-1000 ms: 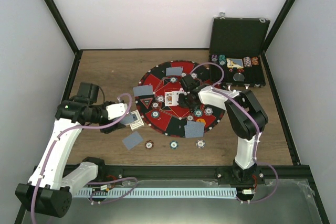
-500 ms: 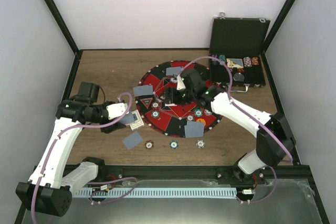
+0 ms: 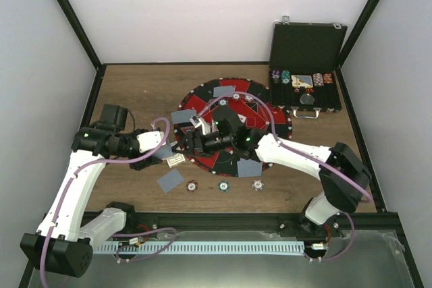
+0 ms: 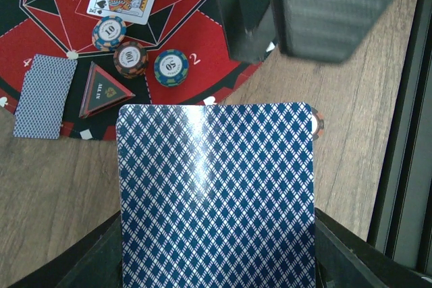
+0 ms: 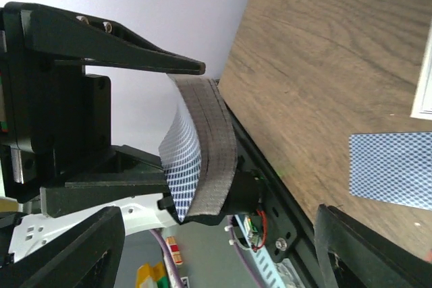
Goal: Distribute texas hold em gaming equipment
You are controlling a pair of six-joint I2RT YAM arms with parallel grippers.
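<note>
The deck (image 4: 216,193) is held clamped in the left fingers (image 4: 94,264), seemingly presented so a card can be taken by the widely spread right fingers (image 5: 115,42).

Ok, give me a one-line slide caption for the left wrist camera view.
Blue-backed card deck clamped in the left gripper, right gripper open just beyond it, poker chips on the mat.

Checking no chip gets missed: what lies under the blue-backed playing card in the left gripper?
From the left wrist, only the rim of one striped poker chip peeks out beside the blue-backed playing card; anything else beneath is covered.
</note>
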